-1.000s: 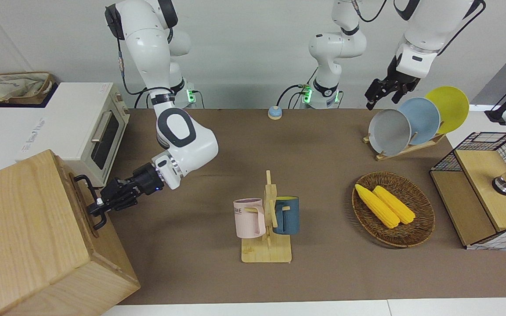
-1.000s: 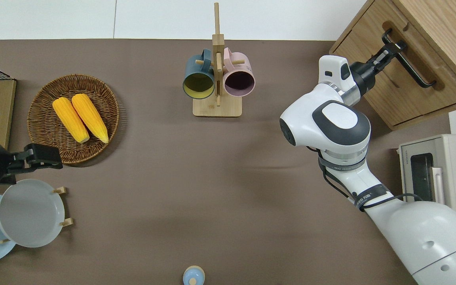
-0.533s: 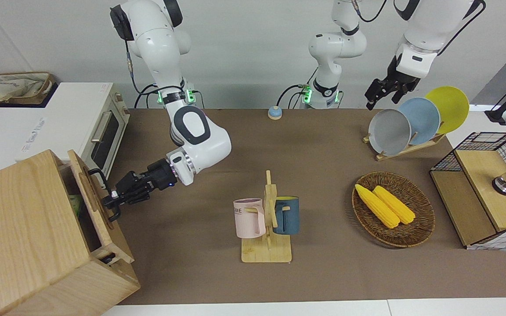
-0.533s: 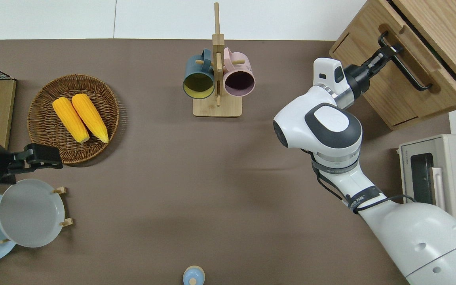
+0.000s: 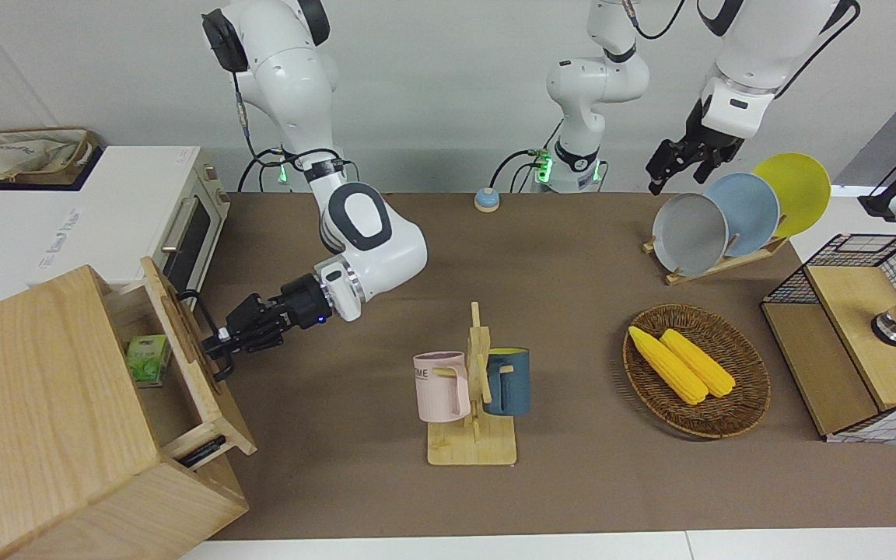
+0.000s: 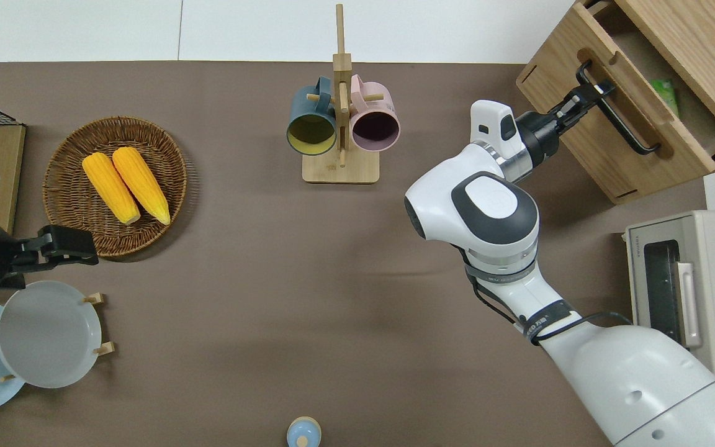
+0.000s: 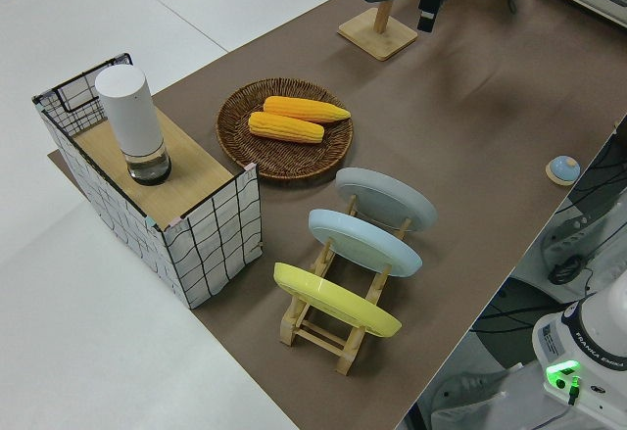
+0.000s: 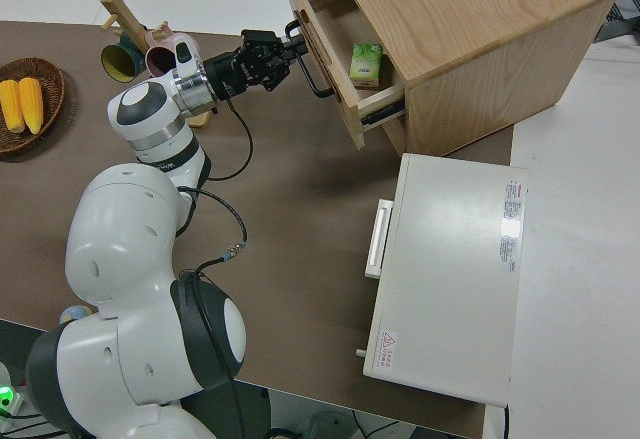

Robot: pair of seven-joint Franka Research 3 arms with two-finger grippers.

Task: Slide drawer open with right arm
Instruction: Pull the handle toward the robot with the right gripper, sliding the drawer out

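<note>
brown matting covers the table where we work. our right gripper is clamped on the black bar handle of the drawer, which sits partly pulled out of the wooden cabinet at the right arm's end of the table. inside the drawer we see a small green carton. a white toaster oven sits beside the cabinet, nearer to us. near the table's middle stands a mug rack holding a pink mug and a blue mug. our left arm is parked; its gripper is open.
</note>
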